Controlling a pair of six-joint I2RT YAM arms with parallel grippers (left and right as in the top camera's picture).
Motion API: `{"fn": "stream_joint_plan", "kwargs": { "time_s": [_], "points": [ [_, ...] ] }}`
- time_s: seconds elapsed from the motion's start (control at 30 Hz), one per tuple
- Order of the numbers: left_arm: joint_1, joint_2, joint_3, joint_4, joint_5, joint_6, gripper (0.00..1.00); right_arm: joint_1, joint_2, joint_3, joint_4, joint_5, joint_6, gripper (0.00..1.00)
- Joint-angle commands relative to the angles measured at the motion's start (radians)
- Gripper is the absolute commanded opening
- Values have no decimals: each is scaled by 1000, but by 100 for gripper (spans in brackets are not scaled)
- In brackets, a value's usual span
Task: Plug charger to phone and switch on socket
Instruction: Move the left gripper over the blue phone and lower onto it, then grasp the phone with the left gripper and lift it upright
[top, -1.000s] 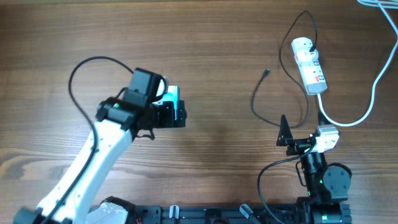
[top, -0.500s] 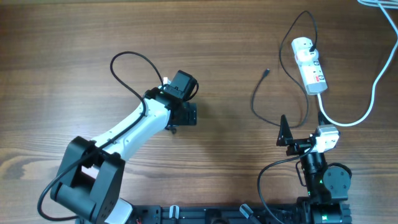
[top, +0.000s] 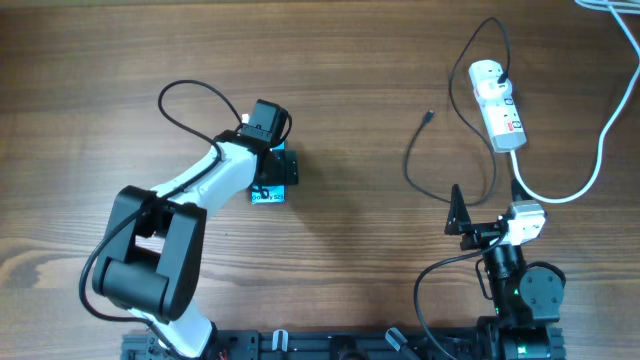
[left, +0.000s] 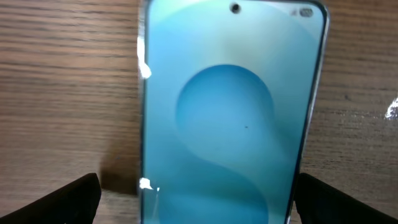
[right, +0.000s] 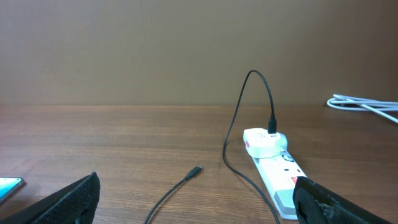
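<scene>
Left gripper (left: 198, 186) has come down over the phone (top: 271, 191), fingers spread wide, starting to close; right gripper (right: 196, 199) unmoved, likewise spread, holding nothing.

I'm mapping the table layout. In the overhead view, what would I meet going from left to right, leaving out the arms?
phone → loose tip of the charger → socket → thick white cord
</scene>
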Motion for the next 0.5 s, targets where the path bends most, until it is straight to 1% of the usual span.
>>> {"fn": "stream_joint_plan", "kwargs": {
  "time_s": [0.0,0.07,0.1,0.17,0.2,0.37,0.47],
  "points": [
    [2,90,9,6,71,56,95,4,-12,-1,3,13,-11,100],
    [2,133,9,6,101,56,82,4,-12,-1,3,13,-11,100],
    [2,151,9,5,129,53,63,4,-12,-1,3,13,-11,100],
    [2,151,9,5,150,44,55,4,-12,-1,3,13,-11,100],
    [2,151,9,2,159,40,53,4,-12,-1,3,13,-11,100],
    [2,151,10,-16,160,-3,53,4,-12,-1,3,13,-11,100],
    [2,149,26,-43,227,-5,53,4,-12,-1,3,13,-11,99]
  ]
}}
